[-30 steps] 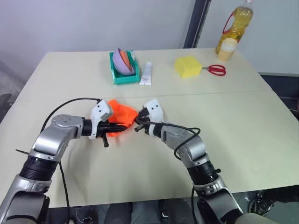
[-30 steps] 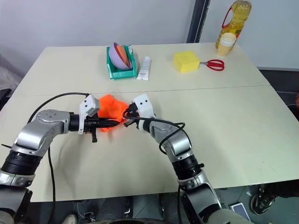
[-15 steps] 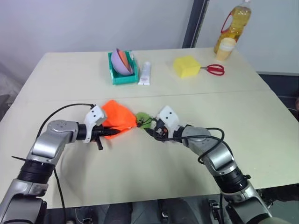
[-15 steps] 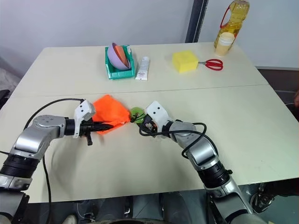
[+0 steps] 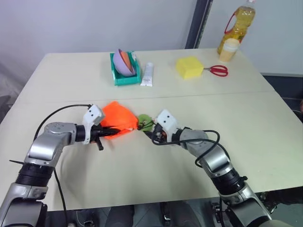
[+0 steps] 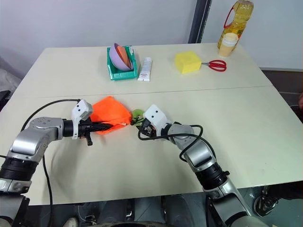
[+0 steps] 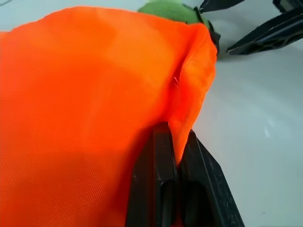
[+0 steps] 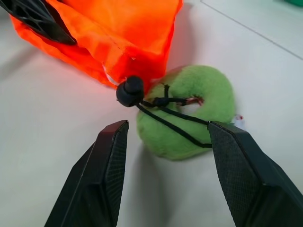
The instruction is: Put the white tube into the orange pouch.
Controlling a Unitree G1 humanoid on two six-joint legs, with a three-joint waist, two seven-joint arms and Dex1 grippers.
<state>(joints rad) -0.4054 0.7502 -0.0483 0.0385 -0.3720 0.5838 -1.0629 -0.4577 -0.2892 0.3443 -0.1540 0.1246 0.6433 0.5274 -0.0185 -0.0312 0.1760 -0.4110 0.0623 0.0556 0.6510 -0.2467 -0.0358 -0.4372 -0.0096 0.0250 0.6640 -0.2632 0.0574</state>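
Orange pouch (image 5: 117, 118): my left gripper (image 5: 110, 133) pinches its fabric; right gripper (image 8: 165, 142) gapes, empty. Next, I grip the drawstring.

Across my table (image 5: 265, 142) I see a green bin (image 5: 124, 76) with bowls (image 5: 124, 62), a flat white tube (image 5: 148, 74) beside it. Farther right: a yellow sponge (image 5: 190, 67), red scissors (image 5: 219, 71), an oil bottle (image 5: 239, 23).
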